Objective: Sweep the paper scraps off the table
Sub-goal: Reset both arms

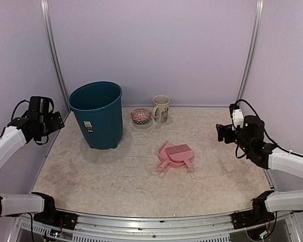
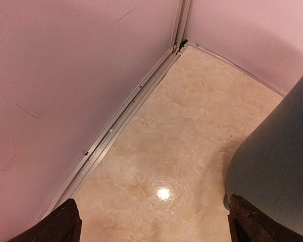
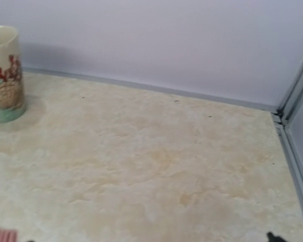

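Note:
No paper scraps show in any view. The beige mottled table (image 1: pixel 116 176) fills the top view. My left gripper (image 1: pixel 54 122) hangs raised at the table's far left edge, beside the teal bin. In the left wrist view its dark fingertips (image 2: pixel 60 224) stand wide apart with only bare table (image 2: pixel 171 141) between them, so it is open. My right gripper (image 1: pixel 221 132) is raised over the table's right side, facing the far wall. In its wrist view only a small black fingertip (image 3: pixel 270 237) shows at the bottom edge, above bare table (image 3: pixel 156 161); it is open and empty.
A teal bin (image 1: pixel 97 115) stands upright at the back left; its side shows in the left wrist view (image 2: pixel 278 166). A patterned bowl (image 1: pixel 141 116) and a cream mug (image 1: pixel 161 108) (image 3: pixel 5 75) stand by the back wall. A pink brush and dustpan (image 1: pixel 175 156) lie mid-table.

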`<act>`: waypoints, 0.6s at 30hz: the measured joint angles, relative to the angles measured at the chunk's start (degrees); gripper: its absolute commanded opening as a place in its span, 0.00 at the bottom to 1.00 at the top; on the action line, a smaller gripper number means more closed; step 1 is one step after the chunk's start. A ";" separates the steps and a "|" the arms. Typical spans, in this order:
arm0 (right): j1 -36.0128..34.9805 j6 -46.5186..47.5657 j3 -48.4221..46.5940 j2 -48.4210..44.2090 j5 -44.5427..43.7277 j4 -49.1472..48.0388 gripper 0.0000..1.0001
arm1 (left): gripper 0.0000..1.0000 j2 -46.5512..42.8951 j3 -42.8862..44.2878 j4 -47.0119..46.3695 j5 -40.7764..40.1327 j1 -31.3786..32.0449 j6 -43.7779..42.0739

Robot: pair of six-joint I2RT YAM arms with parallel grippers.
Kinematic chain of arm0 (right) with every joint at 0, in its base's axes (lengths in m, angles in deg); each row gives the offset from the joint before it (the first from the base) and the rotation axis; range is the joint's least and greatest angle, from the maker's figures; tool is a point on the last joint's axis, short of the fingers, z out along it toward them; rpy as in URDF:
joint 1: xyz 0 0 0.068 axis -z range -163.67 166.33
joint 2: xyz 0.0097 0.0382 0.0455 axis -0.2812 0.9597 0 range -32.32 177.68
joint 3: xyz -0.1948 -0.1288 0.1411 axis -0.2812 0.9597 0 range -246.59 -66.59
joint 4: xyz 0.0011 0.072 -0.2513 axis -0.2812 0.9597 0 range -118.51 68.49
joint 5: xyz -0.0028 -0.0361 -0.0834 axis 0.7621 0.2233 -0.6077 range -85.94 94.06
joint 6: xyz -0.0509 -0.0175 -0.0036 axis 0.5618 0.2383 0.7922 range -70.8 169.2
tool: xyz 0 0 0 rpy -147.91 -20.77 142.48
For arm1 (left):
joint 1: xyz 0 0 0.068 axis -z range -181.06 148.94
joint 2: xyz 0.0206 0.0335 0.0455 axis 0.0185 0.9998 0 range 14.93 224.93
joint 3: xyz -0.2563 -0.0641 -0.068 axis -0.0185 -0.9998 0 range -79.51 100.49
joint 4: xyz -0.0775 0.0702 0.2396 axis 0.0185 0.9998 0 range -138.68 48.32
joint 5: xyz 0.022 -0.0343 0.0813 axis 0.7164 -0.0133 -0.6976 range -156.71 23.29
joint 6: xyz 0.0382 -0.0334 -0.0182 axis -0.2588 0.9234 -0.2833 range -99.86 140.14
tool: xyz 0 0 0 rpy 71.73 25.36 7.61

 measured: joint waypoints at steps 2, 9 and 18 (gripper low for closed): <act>0.81 0.15 1.42 0.52 -0.35 -2.56 0.97 | 0.99 -0.17 -3.06 -1.49 2.29 -3.65 0.15; 5.31 2.73 6.05 7.13 -0.15 -16.09 1.00 | 0.99 -3.78 -15.98 -15.39 10.21 -7.85 -2.75; 13.81 7.13 9.75 26.77 1.29 -37.68 1.00 | 0.99 -5.07 -21.73 -31.54 12.74 -7.91 -9.14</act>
